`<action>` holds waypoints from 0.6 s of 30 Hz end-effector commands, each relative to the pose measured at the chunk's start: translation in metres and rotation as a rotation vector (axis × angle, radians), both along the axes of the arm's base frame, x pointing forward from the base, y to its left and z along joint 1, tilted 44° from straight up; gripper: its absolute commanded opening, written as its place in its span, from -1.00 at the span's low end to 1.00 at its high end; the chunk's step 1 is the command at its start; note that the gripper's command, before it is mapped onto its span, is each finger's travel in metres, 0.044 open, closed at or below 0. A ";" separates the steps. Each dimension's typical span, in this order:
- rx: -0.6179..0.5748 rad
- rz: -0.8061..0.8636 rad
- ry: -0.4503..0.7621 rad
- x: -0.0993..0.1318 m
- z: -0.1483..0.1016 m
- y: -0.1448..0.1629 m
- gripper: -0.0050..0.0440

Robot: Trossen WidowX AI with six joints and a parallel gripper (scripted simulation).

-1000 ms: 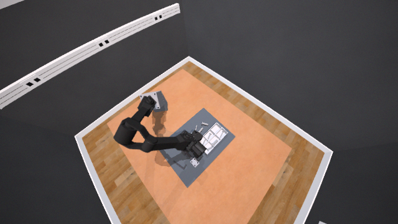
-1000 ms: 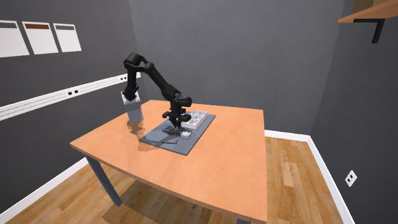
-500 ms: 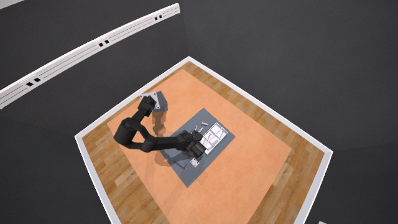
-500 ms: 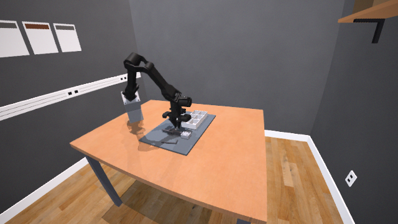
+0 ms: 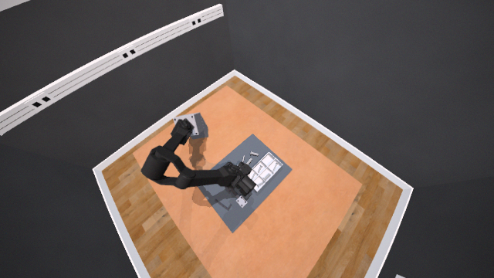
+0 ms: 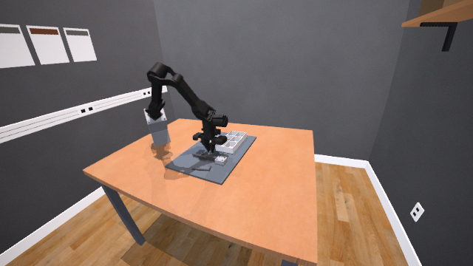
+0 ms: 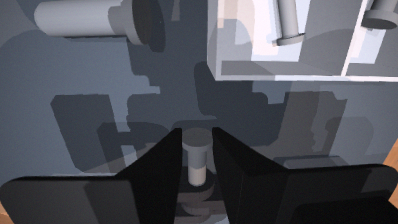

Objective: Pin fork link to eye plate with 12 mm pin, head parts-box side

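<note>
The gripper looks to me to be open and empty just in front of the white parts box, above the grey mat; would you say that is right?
Not quite: the gripper is shut on a small headed pin, as the wrist view shows between its dark fingers. The rest holds: it is just in front of the white parts box, above the grey mat.
</note>
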State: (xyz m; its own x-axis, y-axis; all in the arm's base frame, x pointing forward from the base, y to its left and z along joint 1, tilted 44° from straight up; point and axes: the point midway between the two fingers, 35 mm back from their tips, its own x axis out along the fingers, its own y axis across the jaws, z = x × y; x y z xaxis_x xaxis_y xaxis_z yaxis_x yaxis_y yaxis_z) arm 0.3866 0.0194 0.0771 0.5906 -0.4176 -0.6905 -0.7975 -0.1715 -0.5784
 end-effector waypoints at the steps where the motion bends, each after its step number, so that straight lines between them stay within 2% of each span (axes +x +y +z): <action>1: -0.016 -0.026 -0.031 0.000 0.012 -0.011 -1.00; 18: -0.016 -0.026 -0.032 0.000 0.013 -0.013 -1.00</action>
State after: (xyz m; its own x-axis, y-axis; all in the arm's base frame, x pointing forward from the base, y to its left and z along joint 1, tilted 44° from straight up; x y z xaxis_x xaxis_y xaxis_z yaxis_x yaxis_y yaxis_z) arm 0.3865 0.0191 0.0771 0.5921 -0.4138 -0.6915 -0.7975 -0.1777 -0.5766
